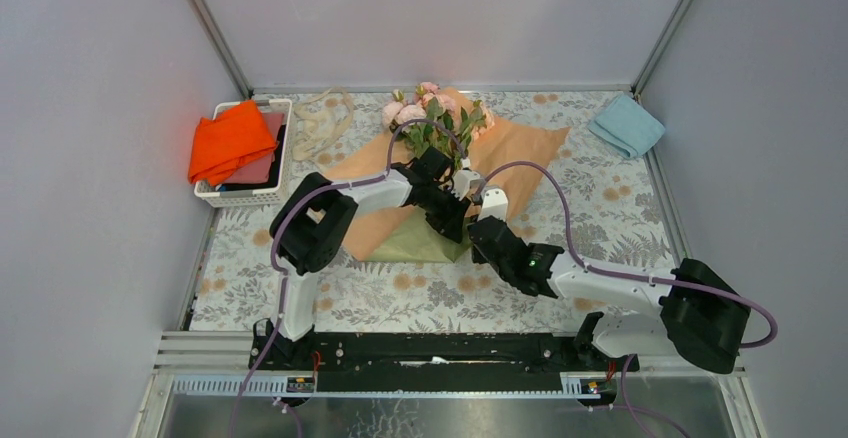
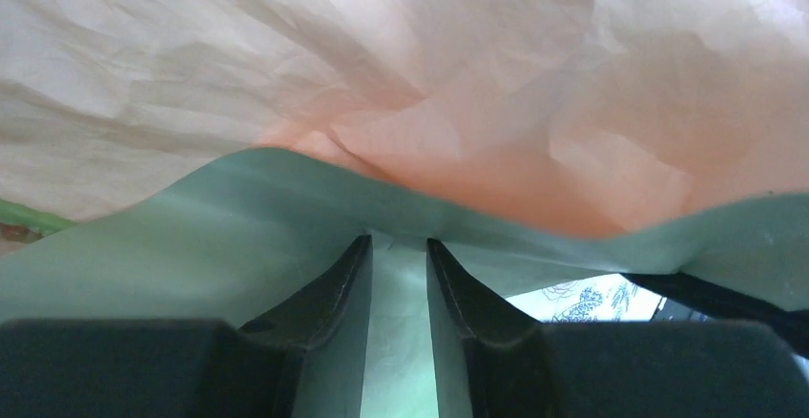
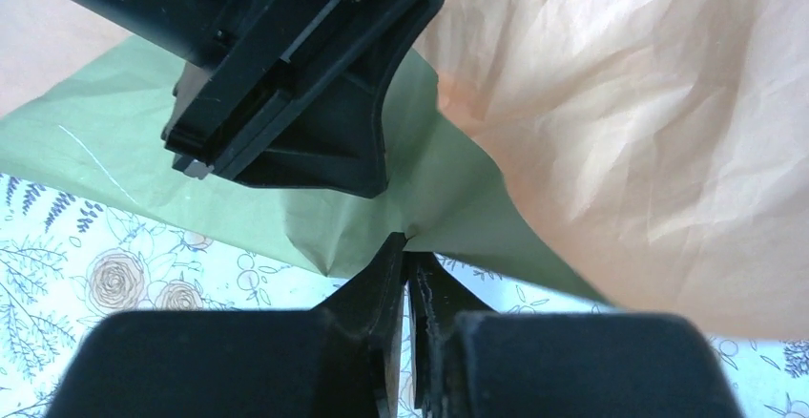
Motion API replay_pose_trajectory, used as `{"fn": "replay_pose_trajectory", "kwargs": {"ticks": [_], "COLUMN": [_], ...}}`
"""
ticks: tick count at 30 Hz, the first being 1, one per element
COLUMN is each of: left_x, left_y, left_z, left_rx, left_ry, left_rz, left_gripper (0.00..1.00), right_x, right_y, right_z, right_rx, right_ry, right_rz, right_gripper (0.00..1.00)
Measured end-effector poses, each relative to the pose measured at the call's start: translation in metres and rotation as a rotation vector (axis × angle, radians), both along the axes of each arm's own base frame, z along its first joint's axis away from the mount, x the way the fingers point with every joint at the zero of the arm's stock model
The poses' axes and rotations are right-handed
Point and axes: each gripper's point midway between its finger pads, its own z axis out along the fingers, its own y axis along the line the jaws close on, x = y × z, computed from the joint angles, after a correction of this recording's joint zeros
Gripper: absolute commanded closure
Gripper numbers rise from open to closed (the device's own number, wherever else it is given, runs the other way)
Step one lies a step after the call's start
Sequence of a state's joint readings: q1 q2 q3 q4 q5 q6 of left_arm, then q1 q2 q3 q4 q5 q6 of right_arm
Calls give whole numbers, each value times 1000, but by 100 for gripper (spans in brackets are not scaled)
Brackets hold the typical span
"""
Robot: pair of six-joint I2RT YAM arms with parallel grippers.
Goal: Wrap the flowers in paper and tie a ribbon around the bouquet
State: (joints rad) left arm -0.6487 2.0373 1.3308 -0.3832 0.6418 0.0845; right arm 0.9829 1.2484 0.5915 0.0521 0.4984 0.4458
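The paper (image 1: 510,148) lies peach face up at the middle of the table, its near corner folded over so the olive green face (image 1: 415,243) shows. The flowers (image 1: 435,113), pink blooms on green stems, rest on its far part. Both grippers meet at the folded green corner. My right gripper (image 3: 408,244) is shut on the green paper's edge (image 3: 448,198), which puckers at the tips. My left gripper (image 2: 399,241) has its jaws a little apart, and green paper (image 2: 191,246) fills the gap. The cream ribbon (image 1: 320,123) lies loose at the back left.
A white basket (image 1: 240,196) holding an orange cloth (image 1: 230,140) stands at the left. A light blue folded cloth (image 1: 626,124) lies at the back right. Grey walls close in three sides. The left arm's black housing (image 3: 286,74) hangs just above my right fingers.
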Motion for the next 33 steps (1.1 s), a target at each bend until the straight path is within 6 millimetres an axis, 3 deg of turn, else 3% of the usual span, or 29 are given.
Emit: {"fn": "replay_pose_trajectory", "kwargs": {"ticks": [5, 9, 13, 21, 24, 29, 31, 33], "left_x": [0, 0, 0, 14, 30, 49, 47, 38], "left_y": [-2, -2, -2, 4, 17, 62, 80, 94], "left_z": [-1, -1, -1, 13, 33, 75, 77, 66], "left_rx": [-5, -5, -5, -20, -46, -86, -78, -49], "left_ry": [14, 18, 18, 21, 9, -56, -68, -50], "left_rz": [10, 14, 15, 38, 81, 195, 229, 248], "left_gripper": [65, 65, 64, 40, 31, 21, 20, 19], "right_x": [3, 2, 4, 8, 10, 13, 14, 14], "right_y": [5, 2, 5, 12, 13, 13, 14, 14], "right_z": [-6, -29, -28, -26, -24, -19, -18, -18], "right_rx": [34, -12, -27, -120, -143, -176, -189, -204], "right_ry": [9, 50, 21, -42, -55, -74, -78, -81], "right_rz": [-35, -56, -46, 23, 39, 61, 70, 80], "right_gripper": [79, 91, 95, 99, 100, 100, 100, 100]}}
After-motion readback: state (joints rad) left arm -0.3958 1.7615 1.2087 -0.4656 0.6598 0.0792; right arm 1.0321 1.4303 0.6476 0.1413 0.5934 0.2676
